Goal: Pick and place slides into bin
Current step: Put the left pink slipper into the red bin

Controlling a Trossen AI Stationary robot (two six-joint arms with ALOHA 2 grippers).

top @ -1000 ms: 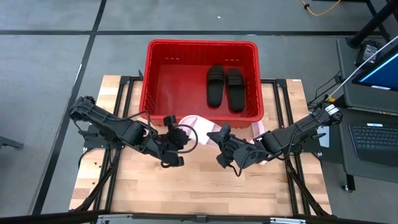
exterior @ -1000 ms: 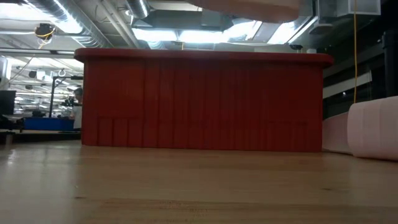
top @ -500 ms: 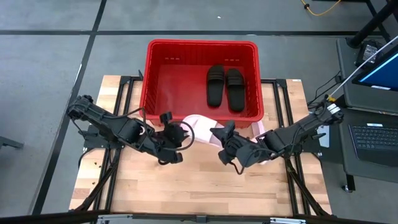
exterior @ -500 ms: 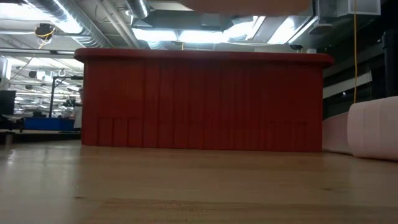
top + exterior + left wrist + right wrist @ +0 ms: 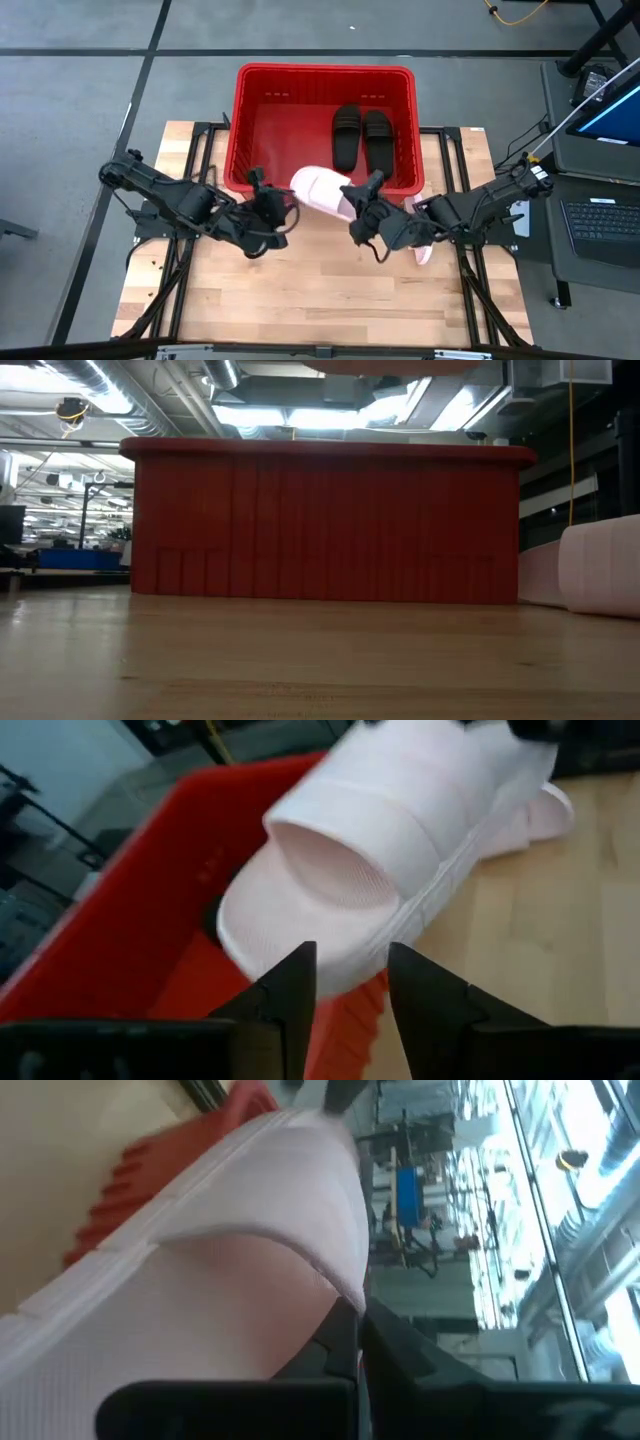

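Observation:
The red bin (image 5: 325, 120) stands at the table's far edge, with two black slides (image 5: 361, 140) lying flat in its right half. One pale pink slide (image 5: 320, 190) hangs over the bin's near rim (image 5: 150, 870), and my right gripper (image 5: 357, 205) is shut on it. My left gripper (image 5: 350, 990) is open just to the slide's left, its fingers apart from it. A second pink slide (image 5: 598, 572) rests on the table at the right, under my right arm. My right gripper pinches the edge of the pink slide's wide strap (image 5: 335, 1285) between its two fingers, coming at it from the table's right, nearly level. The slide is lifted clear and tilted, its free end (image 5: 250, 920) out over the bin's near rim.
The bin's left half (image 5: 280, 130) holds nothing. Bare wooden tabletop (image 5: 320, 290) lies in front of both arms. A laptop and monitor (image 5: 600, 180) stand beyond the table's right edge.
My left gripper has opened, let go of the pink slide and drawn off toward the far left. My right gripper has risen and gone toward the bin with the slide, which has turned and now hangs over the near rim.

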